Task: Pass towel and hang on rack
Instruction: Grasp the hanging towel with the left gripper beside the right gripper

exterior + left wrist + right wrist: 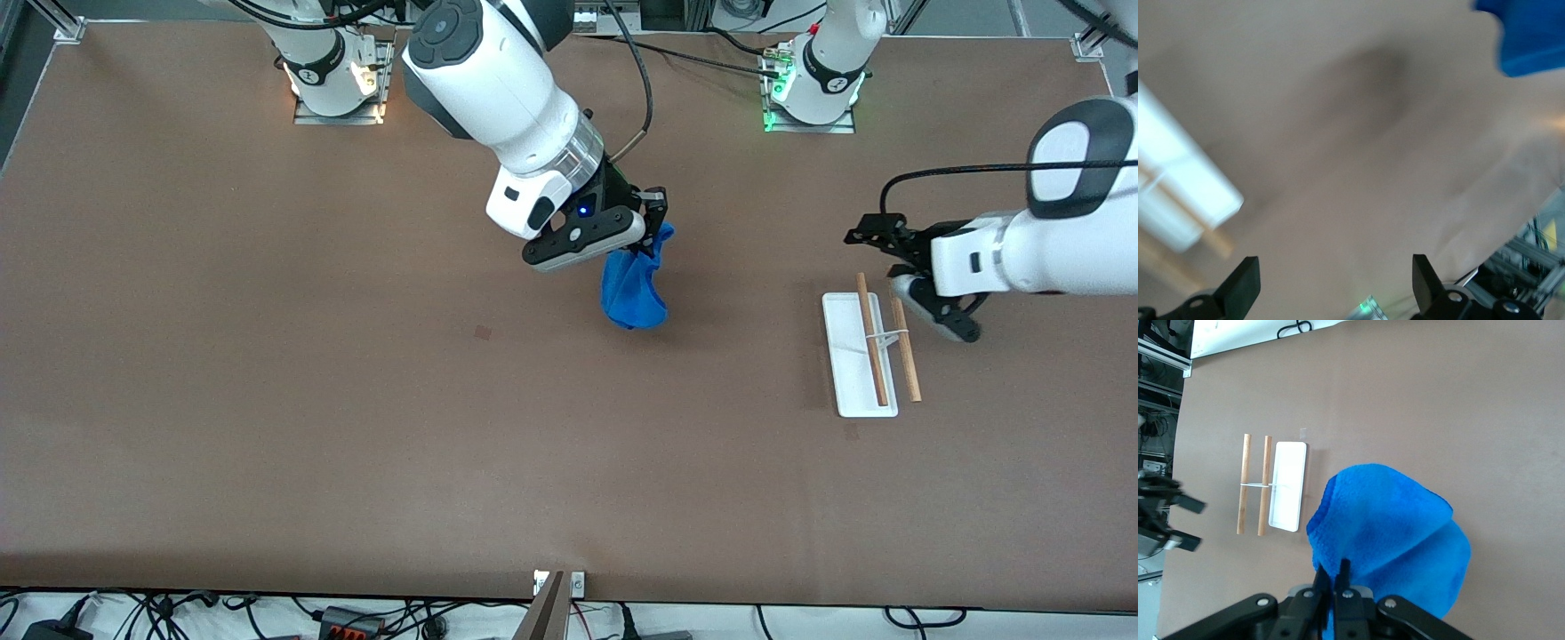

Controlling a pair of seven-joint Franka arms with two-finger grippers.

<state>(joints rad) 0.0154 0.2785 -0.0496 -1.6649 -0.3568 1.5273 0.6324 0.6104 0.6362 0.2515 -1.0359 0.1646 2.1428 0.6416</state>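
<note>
1. Towel, a bunched bright-blue cloth, hangs over mid-table, grasped by the clenched right gripper.
2. Left gripper, released, hovers at 1 o'clock of the white-based, 2-rod wooden rack.

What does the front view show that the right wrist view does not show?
Only the front view shows both arm bases and the whole left gripper, open beside the rack. Only the right wrist view shows closely the right gripper shut on the blue towel. Both show the towel, the rack with its two wooden rods, and the brown table.
</note>
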